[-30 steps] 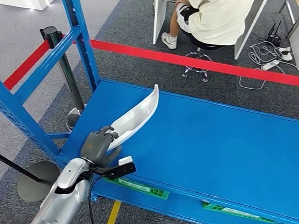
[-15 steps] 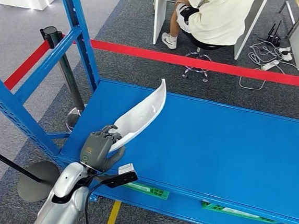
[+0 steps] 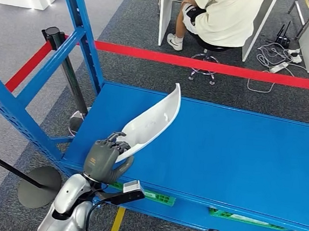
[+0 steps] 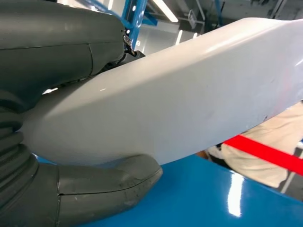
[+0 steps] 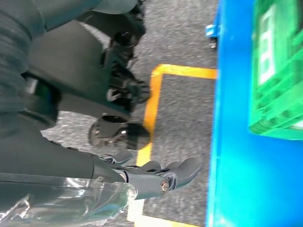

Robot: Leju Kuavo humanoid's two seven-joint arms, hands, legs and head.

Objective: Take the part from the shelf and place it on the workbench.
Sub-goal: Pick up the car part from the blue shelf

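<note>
- Currently left hand [image 3: 106, 159] grips the near end of the white part [image 3: 155, 118]; thumb under, fingers over, so the long shell cantilevers without slipping.
- Left arm [image 3: 69, 205] reaches up from below, wrist at the front edge of the blue shelf [image 3: 231, 154].
- Part sits tilted, far tip raised clear of the deck; likely mid-lift.
- Right hand [image 5: 153, 177] hangs low beside the shelf, fingers extended, holding nothing.
</note>
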